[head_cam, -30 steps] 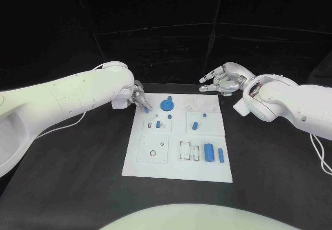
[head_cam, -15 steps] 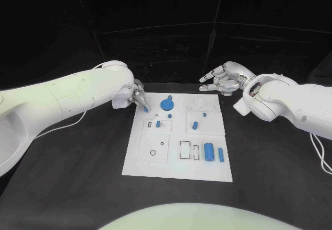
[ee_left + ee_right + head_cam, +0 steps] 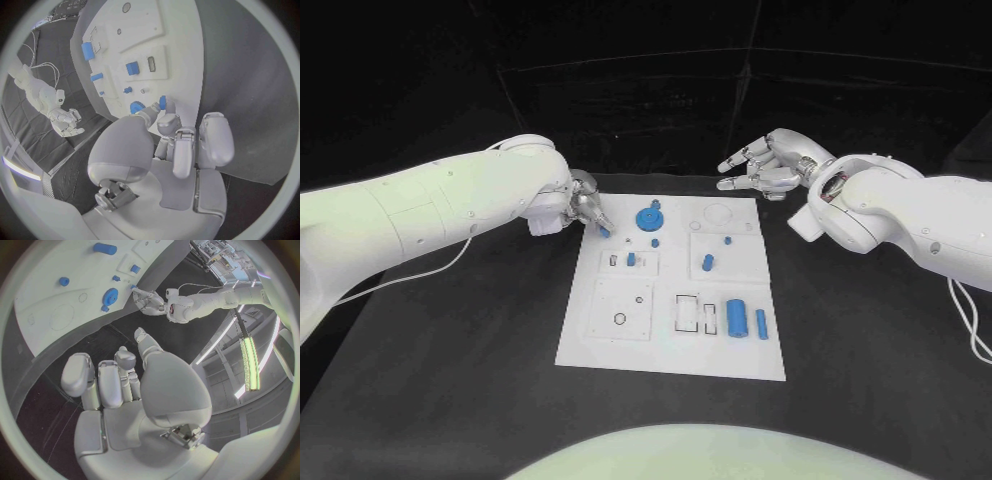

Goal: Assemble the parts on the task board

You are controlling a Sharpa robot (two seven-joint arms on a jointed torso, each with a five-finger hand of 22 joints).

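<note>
The task board (image 3: 672, 285) is lying at the centre of the black counter (image 3: 444, 340). The left hand (image 3: 586, 208) is positioned at the board's 11 o'clock corner. A small blue part (image 3: 604, 232) is being pinched between its fingers (image 3: 167, 121), with the part's tip just over the board's edge; the remaining fingers are curled beside it. A blue round part (image 3: 648, 217) is sitting on the board at 3 o'clock of the held part, near it but apart.

The right hand (image 3: 770, 168) is being held above the counter beyond the board's 1 o'clock corner, well apart from all parts. Its fingers (image 3: 100, 382) are released and loosely spread, with nothing grasped.

Further blue parts are lying on the board: a small peg (image 3: 632, 259) near the centre, an oblong piece (image 3: 708, 263) at 3 o'clock of the peg, and a large cylinder (image 3: 736, 319) with a thin rod (image 3: 762, 322) just beside it toward the 5 o'clock corner.
</note>
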